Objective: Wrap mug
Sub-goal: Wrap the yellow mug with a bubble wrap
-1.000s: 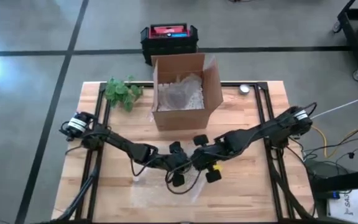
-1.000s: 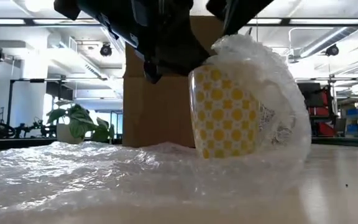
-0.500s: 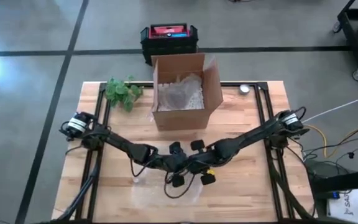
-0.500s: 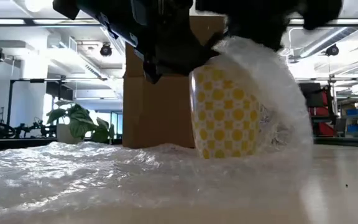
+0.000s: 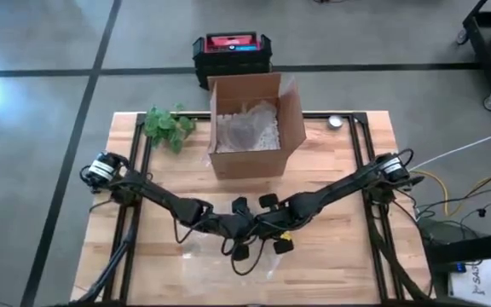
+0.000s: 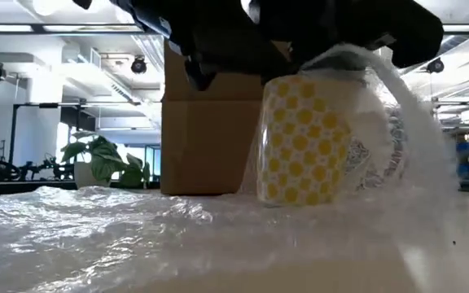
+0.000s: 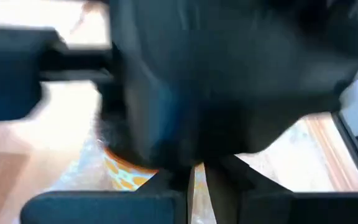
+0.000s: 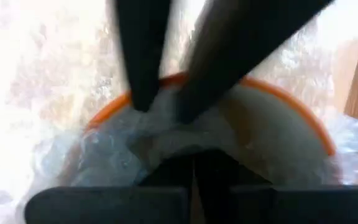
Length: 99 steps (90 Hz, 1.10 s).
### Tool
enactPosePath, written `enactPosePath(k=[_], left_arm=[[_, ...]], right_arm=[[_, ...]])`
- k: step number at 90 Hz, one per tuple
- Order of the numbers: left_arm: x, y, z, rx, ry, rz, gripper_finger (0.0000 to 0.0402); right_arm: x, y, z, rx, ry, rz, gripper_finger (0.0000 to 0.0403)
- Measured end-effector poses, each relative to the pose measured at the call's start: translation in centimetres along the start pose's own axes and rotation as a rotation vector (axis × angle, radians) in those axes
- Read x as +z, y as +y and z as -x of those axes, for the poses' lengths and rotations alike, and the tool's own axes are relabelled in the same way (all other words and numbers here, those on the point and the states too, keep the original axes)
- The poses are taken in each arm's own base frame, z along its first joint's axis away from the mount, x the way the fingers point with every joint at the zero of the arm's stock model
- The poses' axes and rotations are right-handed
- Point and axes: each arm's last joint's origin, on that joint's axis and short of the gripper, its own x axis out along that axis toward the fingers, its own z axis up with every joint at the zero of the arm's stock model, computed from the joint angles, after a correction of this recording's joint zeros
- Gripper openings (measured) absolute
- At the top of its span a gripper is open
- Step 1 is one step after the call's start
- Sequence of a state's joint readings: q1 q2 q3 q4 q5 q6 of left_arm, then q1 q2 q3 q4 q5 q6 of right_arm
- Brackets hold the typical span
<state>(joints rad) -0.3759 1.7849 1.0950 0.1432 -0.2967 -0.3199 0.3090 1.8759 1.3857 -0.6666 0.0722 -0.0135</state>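
Two dark robot arms meet over a yellow-patterned mug [image 6: 304, 142] standing upright on a sheet of bubble wrap [image 6: 96, 232] near the front middle of a wooden table [image 5: 348, 256], the wrap spread flat beneath it so that its free edge can be lifted over the cup. The right gripper [image 8: 160, 102] reaches in over the mug's orange rim with its two fingers drawn nearly together, apparently pinching a fold of the wrap and tucking it down into the mouth of the cup; from table height, the film arches up over the mug's far side and drapes down toward the table, leaving the near face of dotted hexagons partly bare. The left gripper [image 5: 239, 228] sits close against the mug from the other side, most likely to steady the cup or pin the sheet while its partner pulls, but whether its fingers are closed cannot be told, since its own camera is largely blocked by the other arm. Behind the work stands an open cardboard box [image 5: 250, 119] holding pale packing filler, probably the mug's destination, with a small green plant [image 5: 167, 126] beside it. No lettering or brand can be read on the mug, the box or the red-topped case [image 5: 231, 49] on the floor beyond.
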Motion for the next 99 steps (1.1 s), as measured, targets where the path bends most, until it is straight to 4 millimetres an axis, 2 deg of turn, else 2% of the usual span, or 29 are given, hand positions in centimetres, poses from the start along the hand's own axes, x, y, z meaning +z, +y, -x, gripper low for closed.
enactPosePath(k=[17, 35, 44, 52, 74, 82, 99], left_arm=[[-0.5, 0.1, -0.6, 0.008, 0.006, 0.001, 0.0021], [-0.4, 0.1, -0.7, 0.021, -0.007, -0.001, 0.0021], [-0.2, 0.2, -0.6, 0.022, -0.017, 0.011, 0.0021], [-0.5, 0.2, -0.8, 0.018, -0.003, 0.008, 0.0021], [-0.6, 0.2, -0.8, 0.017, 0.005, 0.004, 0.0021], [-0.6, 0.2, -0.8, 0.020, 0.003, 0.003, 0.0021], [-0.6, 0.2, -0.8, 0.021, 0.000, 0.004, 0.0021]], right_arm=[[0.5, -0.1, 0.6, -0.004, -0.012, 0.000, 0.0000], [1.0, -0.2, 2.8, 0.003, 0.031, 0.010, 0.0000], [0.8, -0.4, 4.7, 0.001, 0.064, 0.010, 0.0000], [1.1, -0.4, 6.6, -0.006, 0.014, -0.002, 0.0000], [0.8, 0.3, 8.3, 0.037, -0.012, -0.027, 0.0000], [0.8, 0.9, 8.1, 0.111, -0.012, -0.020, 0.0000], [0.4, 1.9, 5.3, 0.139, 0.013, -0.008, 0.0000]])
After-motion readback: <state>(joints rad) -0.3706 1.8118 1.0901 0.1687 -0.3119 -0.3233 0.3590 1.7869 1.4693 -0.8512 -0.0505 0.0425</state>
